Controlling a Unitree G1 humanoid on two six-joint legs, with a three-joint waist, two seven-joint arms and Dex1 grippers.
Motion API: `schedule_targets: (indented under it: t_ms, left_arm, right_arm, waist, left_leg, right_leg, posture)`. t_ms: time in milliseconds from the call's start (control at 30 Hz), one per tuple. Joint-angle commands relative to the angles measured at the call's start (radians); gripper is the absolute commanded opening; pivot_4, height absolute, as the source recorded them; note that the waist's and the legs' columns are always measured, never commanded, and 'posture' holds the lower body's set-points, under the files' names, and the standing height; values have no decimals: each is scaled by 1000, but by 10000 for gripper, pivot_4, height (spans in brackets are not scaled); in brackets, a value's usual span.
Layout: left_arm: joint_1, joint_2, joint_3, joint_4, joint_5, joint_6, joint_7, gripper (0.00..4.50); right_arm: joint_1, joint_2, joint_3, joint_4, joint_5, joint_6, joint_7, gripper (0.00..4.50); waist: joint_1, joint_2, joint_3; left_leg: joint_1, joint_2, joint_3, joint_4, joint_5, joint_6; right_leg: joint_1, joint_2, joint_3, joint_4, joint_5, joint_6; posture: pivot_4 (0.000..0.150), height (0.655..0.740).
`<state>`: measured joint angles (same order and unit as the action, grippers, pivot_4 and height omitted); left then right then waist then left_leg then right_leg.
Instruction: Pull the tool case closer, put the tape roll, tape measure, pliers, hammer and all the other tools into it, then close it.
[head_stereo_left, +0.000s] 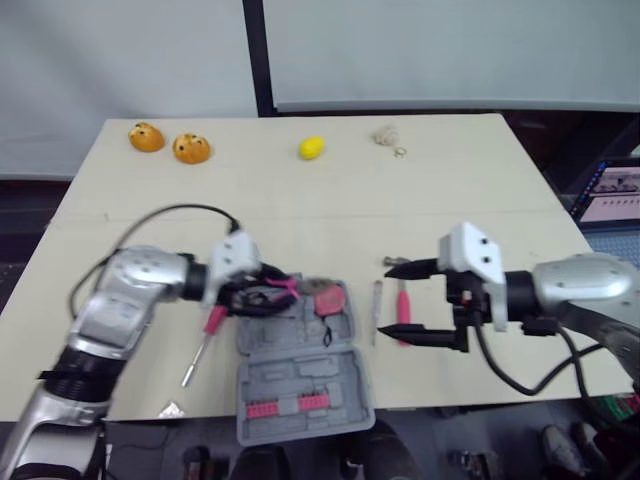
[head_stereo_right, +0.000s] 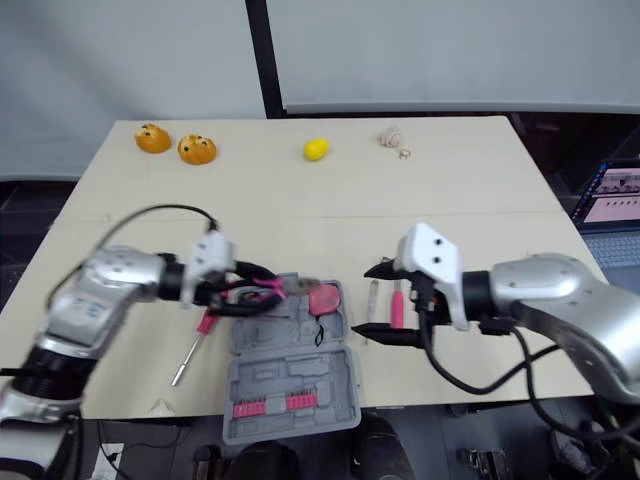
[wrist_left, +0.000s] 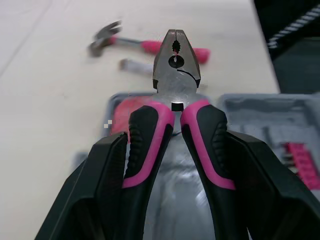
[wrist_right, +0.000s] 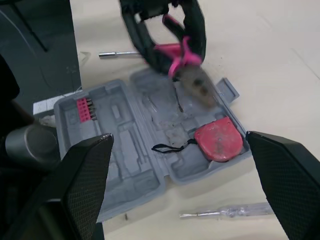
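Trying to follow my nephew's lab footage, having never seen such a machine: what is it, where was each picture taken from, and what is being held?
This is a humanoid robot with two arms, working at a pale wooden table. The two wide pictures come from a pair of cameras on its head, looking down over the arms. The two close pictures come from a camera on each wrist.

Each arm ends in a black two-fingered tool. The left tool is shut on black-and-pink-handled pliers, above the open grey plastic tool case, in which a red tape measure lies. The right tool is open, close to a pink-handled hammer lying on the table.

A pink-handled screwdriver lies beside the case. Two golden-brown buns and a yellow fruit sit near the far edge.
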<state>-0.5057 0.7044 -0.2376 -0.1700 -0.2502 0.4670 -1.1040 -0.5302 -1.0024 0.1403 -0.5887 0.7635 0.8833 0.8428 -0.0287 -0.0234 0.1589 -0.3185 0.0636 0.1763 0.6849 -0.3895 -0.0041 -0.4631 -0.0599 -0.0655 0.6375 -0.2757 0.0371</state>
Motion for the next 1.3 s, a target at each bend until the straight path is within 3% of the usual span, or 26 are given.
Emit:
schedule_targets:
  t_ms: [33,467,800,867,967,1200,1300]
  left_arm:
    - [-59,-31,-33,-6,48,-12,30,25645]
    - [-114,-140,-88,87,128,-80,64,25645]
    - [-106,-157,-91,101,147,-99,61,25644]
    - [-107,-158,-90,101,149,-97,60,25644]
    - [-108,-159,-89,102,150,-97,59,25644]
    - [-112,-165,-91,124,159,-110,61,25644]
    - [-117,-168,-90,132,161,-114,59,25644]
  right_arm:
    - [-86,34,113,69,-138,1,0,45000]
    - [-225,138,413,173,-477,-38,54,45000]
    - [-246,236,447,229,-576,-38,78,45000]
    - [-249,248,446,236,-585,-44,88,39436]
    - [-252,268,439,239,-592,-51,100,27295]
    - [-247,296,432,245,-612,-56,106,26722]
    - [-251,301,422,248,-617,-59,108,18830]
  waist:
    - [1,0,0]
    - [3,1,0]
    - [3,1,0]
    - [3,1,0]
    - [3,1,0]
    - [2,1,0]
    - [3,1,0]
  left_leg:
    - [0,0,0,0,0,0]
    - [-1,1,-1,1,1,0]
    - [-1,2,-1,2,1,0]
    - [-1,2,-1,2,1,0]
    - [-1,2,-1,2,1,0]
    - [-1,2,-1,2,1,0]
    - [-1,2,-1,2,1,0]
  right_leg:
    - [0,0,0,0,0,0]
    - [-1,-1,-1,1,0,0]
    - [-1,-2,-2,3,0,-1]
    - [-1,-2,-2,3,0,-1]
    - [-1,-2,-2,3,0,-1]
    - [-1,-2,-2,3,0,-1]
    - [-1,-2,-2,3,0,-1]
  posture:
    - [1500,7292]
    - [1500,7292]
    - [1500,7292]
    - [1500,7292]
    - [1500,7292]
    - [1500,7292]
    - [1500,7292]
